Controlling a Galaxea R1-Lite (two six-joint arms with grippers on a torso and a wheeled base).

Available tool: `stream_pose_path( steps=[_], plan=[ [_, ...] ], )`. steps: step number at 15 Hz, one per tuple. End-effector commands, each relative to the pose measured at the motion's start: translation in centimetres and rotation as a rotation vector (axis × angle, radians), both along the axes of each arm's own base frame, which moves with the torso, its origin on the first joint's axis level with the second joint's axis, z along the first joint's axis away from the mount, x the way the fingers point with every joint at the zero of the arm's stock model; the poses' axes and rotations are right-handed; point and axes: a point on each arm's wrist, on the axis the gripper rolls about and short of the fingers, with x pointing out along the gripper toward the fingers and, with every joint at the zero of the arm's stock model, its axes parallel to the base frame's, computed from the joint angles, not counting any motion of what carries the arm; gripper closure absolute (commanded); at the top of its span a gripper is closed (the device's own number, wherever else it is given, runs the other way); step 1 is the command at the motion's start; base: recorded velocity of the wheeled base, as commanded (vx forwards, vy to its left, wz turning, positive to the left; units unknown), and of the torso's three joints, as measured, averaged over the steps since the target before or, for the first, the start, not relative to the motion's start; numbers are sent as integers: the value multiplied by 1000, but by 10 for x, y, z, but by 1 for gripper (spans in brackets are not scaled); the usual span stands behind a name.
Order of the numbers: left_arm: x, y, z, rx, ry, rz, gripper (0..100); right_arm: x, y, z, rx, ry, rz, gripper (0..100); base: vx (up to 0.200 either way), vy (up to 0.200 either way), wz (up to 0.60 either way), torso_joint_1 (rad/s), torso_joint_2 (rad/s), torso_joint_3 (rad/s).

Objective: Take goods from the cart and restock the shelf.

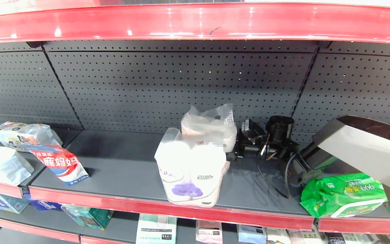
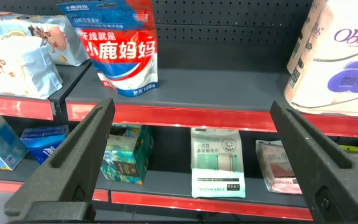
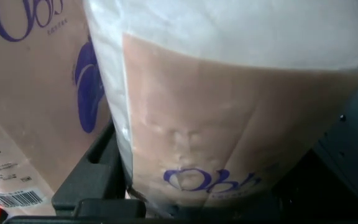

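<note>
Right up against my right wrist camera is the roll pack [image 3: 229, 124], pinched between my right fingers [image 3: 95, 180]. It is over the shelf [image 1: 120, 162], right behind the front pack [image 1: 190, 169]. I cannot tell if it rests down yet. I think it is light, soft and squashy, with slippery wrap, so a gentle hold on its sides seems best. My left fingers [image 2: 73, 162] are wide apart and hold nothing. The head view shows the front pack whole and the held one partly hidden. The left wrist view shows the lower shelf [image 2: 166, 200].

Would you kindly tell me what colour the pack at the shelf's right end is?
The pack is green and white; head view.
</note>
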Motion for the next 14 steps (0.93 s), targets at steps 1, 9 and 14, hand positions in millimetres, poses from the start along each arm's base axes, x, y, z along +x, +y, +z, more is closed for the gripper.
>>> stream_pose_path(
  steps=[1,9,14],
  plan=[
    [0,0,0,0,1,0,0,0,0,1,1,-3,1,100,0,0,0,0,0,0],
    [0,0,0,0,1,0,0,-2,4,6,10,-2,14,100,0,0,0,0,0,0],
    [0,0,0,0,1,0,0,0,1,6,10,-6,-11,100,0,0,0,0,0,0]
  ],
)
